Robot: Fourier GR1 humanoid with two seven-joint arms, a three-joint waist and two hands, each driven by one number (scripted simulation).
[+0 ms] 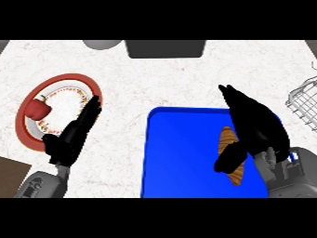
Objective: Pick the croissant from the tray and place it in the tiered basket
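White marbled desk (188, 79): right hand (257, 125) fingers (228, 162) curl over the croissant (231, 155) on the blue tray (181, 153). Left hand (75, 132) rests open. The croissant could slip if pinched off-centre, well short of the wire basket (312, 104).

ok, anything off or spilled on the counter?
Nothing stands out. The croissant lies on the blue tray under the right hand; a red pepper sits on its plate; the wire basket is upright.

Red-rimmed plate (34, 135) at left, red pepper (38, 108) on it; grey box (165, 48) and grey bowl (103, 44) at far edge
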